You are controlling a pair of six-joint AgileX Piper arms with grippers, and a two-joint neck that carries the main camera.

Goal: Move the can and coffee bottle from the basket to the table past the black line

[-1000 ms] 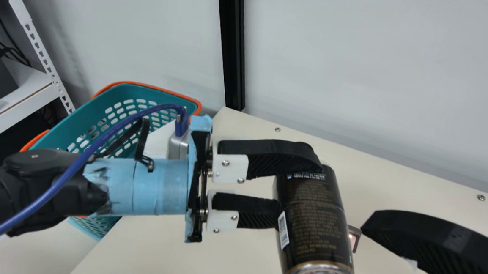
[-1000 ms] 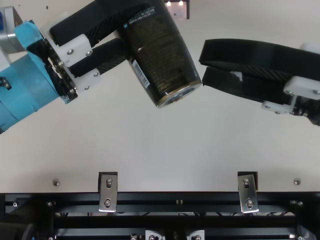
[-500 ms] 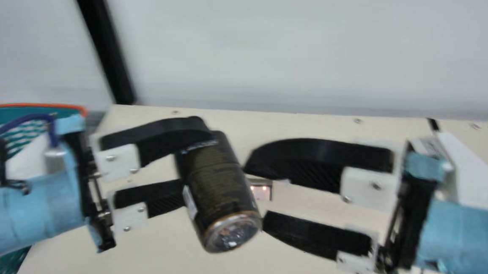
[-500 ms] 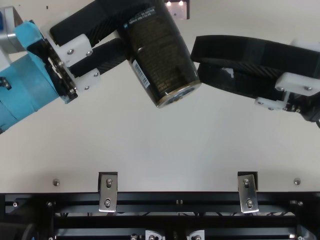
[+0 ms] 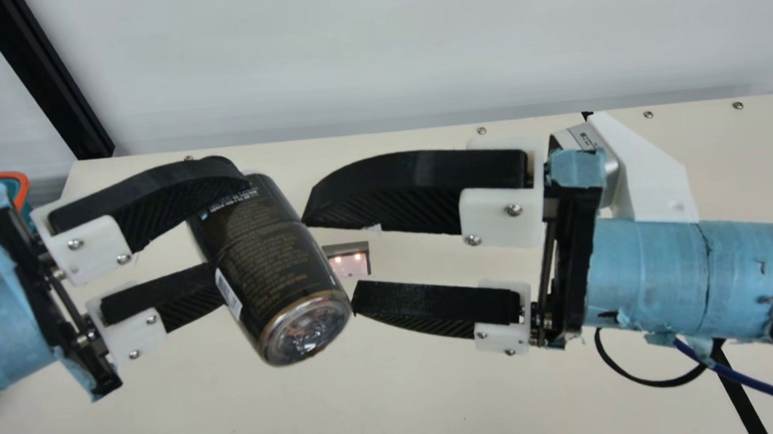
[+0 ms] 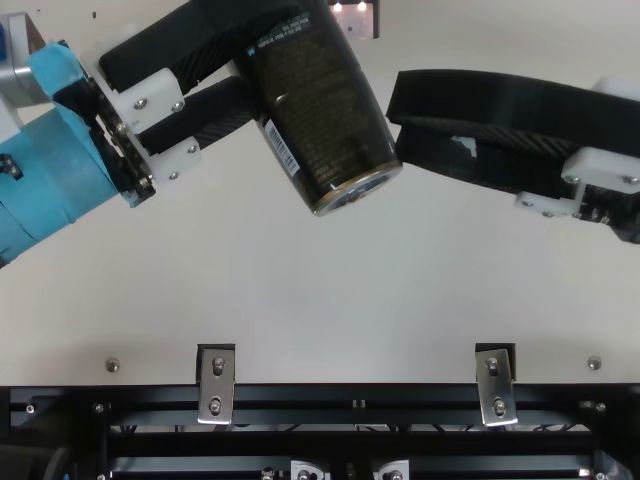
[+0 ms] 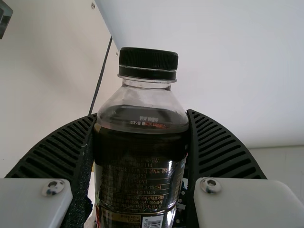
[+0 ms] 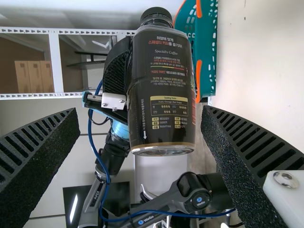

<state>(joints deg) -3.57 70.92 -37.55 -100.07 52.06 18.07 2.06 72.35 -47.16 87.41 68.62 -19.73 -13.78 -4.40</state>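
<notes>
Cream table, coffee bottle pinched in left end effector, cap in wrist views, right one spread.

My left claw and right claw have black ribbed fingers on white mounts. The coffee bottle has a black cap, gold lettering on black and a black-and-white striped barcode. The basket is teal, rimmed orange. The worktop is cream.
</notes>
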